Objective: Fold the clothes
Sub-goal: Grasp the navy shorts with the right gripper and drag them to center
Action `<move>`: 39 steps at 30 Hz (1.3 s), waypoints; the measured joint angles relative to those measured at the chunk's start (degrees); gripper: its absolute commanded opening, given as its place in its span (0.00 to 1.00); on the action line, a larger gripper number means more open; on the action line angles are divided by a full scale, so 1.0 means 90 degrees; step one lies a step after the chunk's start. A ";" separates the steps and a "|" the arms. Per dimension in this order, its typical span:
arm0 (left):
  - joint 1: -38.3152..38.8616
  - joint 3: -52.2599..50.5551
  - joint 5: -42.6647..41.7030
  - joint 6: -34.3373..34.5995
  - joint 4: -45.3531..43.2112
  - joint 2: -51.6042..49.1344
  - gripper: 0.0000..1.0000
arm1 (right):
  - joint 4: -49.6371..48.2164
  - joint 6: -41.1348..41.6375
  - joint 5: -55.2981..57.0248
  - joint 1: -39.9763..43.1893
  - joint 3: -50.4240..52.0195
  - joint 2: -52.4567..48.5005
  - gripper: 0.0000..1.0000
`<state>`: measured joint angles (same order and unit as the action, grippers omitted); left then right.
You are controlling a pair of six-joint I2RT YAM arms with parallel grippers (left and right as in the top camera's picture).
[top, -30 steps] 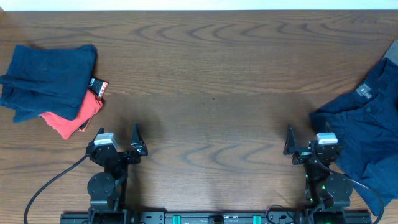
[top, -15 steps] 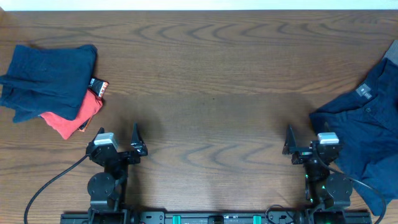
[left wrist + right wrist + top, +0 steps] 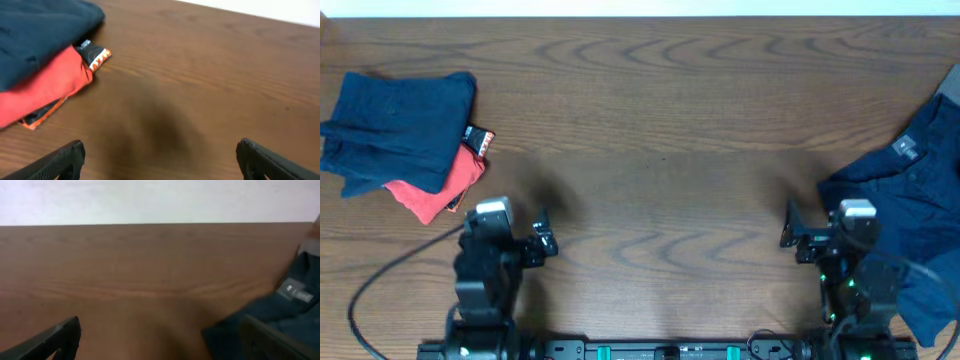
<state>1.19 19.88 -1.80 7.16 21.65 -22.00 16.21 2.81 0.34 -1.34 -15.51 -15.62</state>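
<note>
Overhead, we're looking at a broad dark brown wood-grain desk (image 3: 660, 120), bare across the middle, with a thin strip of pale white wall (image 3: 640, 7) along its far edge; over at the right edge lie the large dark navy cloth shorts (image 3: 910, 210), rumpled and spread out, small pale waistband label (image 3: 905, 148) facing up, some of the cloth running out of view; far left sits a folded dark navy garment (image 3: 400, 125) on top of a folded red garment (image 3: 435, 190), a black-and-orange item (image 3: 480, 138) poking out from under them; left tool (image 3: 544, 238) hovers near the front edge, inward of the red garment, fingers spread wide, nothing between them; right tool (image 3: 790, 228) is likewise spread and empty, just beside the shorts' inner edge but apart from it; a black cable (image 3: 380, 290) loops away from the left tool; right wrist view shows the wall beyond the desk plain and white.
</note>
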 measured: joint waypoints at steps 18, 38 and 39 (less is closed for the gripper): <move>-0.0002 0.2878 -0.0090 -0.0017 0.2033 -0.4165 0.98 | 0.1693 0.0002 0.0704 0.0792 -0.3750 -0.6834 0.99; -0.0002 0.2878 -0.0090 -0.0017 0.1872 -0.4556 0.98 | 0.0602 0.0510 0.0821 0.1350 -0.3857 -0.9287 0.01; 0.0000 0.2878 -0.0090 -0.0017 0.1872 -0.4558 0.98 | 0.0651 0.0505 0.0636 0.1358 -0.3891 -0.9270 0.01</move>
<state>1.19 45.78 -2.61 7.01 38.50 -63.02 22.06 7.35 6.07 10.87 -50.52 -99.04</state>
